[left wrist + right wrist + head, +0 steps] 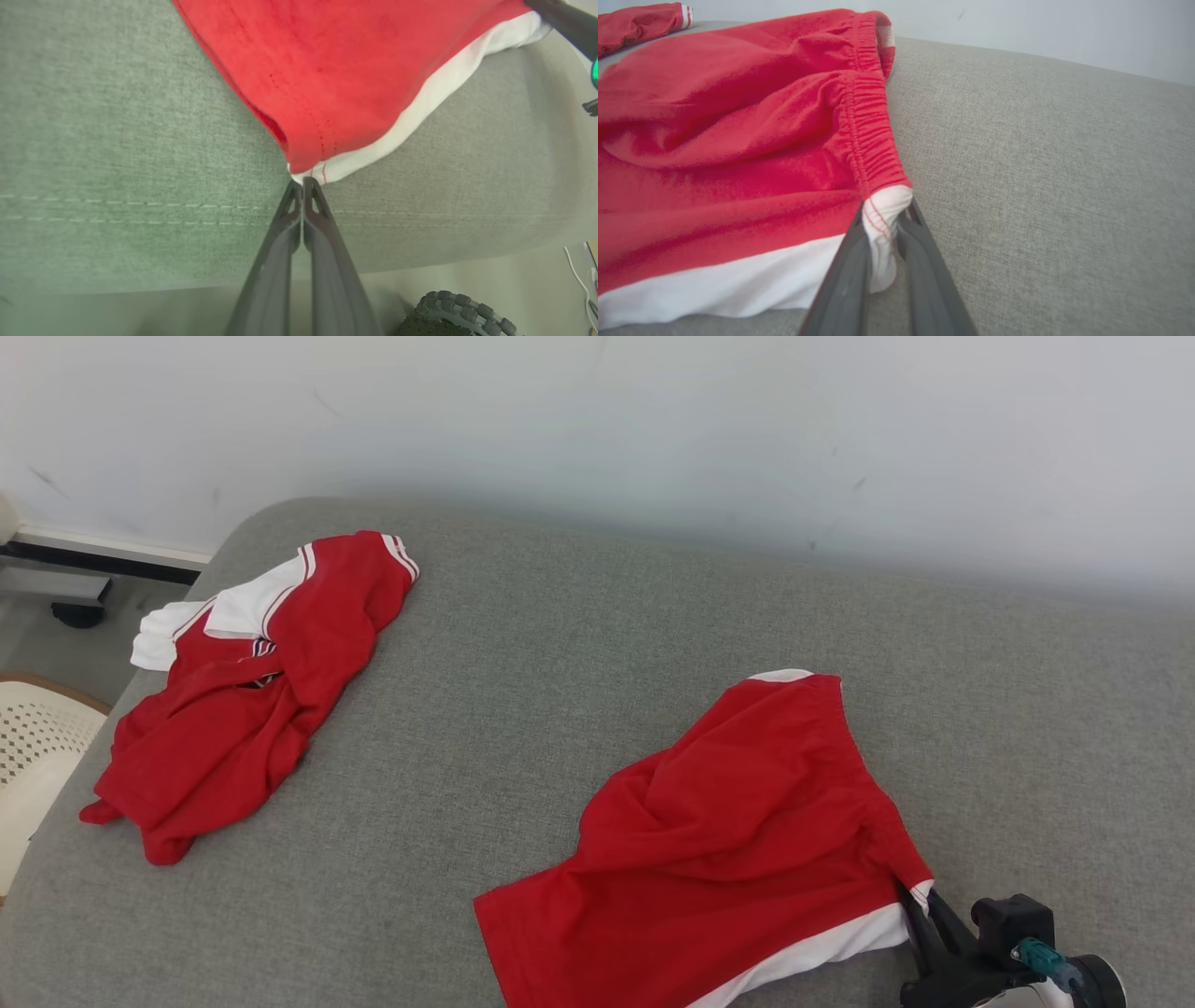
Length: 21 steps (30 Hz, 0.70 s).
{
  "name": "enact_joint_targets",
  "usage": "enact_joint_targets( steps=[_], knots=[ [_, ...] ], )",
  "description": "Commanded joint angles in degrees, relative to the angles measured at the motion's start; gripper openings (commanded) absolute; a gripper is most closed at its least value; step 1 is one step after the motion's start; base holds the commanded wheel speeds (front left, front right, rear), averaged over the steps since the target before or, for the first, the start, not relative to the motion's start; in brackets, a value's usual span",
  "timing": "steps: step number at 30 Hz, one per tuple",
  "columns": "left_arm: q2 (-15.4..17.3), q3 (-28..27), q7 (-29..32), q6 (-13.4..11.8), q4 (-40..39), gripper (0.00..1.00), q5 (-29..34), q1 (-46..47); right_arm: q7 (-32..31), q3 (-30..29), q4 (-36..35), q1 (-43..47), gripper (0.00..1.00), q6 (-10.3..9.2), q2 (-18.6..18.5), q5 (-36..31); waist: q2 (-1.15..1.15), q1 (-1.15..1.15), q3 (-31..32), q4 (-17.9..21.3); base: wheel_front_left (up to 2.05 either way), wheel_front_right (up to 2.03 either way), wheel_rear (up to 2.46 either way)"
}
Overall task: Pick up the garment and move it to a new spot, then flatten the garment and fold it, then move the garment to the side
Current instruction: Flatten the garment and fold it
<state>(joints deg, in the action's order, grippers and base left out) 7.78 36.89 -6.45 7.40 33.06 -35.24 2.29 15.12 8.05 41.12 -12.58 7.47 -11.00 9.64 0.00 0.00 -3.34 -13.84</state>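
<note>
Right tool [887,210] gripping red shorts [747,821], red jersey [252,691] well apart

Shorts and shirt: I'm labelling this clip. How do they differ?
The shorts lie spread at the near right; the shirt is crumpled at the far left. The left gripper and right gripper pinch the shorts' corners; the shirt is untouched. Both are red with white trim.

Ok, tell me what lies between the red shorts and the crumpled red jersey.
Nothing but bare grey cushion between shorts and jersey, head view.
</note>
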Motion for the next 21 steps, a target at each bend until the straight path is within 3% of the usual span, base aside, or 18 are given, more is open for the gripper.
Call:
enact_joint_targets(
  steps=[1,11,21],
  knots=[
    [-2.65,1.59,-1.56,0.07,0.78,0.0,-0.11,-1.62,0.04,0.02,-0.55,0.35,0.0,0.07,-0.01,0.79,0.0,0.0,0.51,-0.1,0.0,0.0,0.0],
    [2.67,-4.36,-7.02,-1.85,-6.49,0.0,-0.61,1.16,-0.88,1.82,-5.31,2.23,0.0,0.07,1.01,8.19,0.0,0.0,3.23,0.55,0.0,0.0,0.0],
    [6.71,-4.95,-1.75,-1.93,-15.23,0.0,0.72,8.83,-7.05,4.94,-9.52,-1.2,0.0,0.07,-0.51,14.02,0.0,0.0,2.38,2.73,0.0,0.0,0.0]
  ],
)
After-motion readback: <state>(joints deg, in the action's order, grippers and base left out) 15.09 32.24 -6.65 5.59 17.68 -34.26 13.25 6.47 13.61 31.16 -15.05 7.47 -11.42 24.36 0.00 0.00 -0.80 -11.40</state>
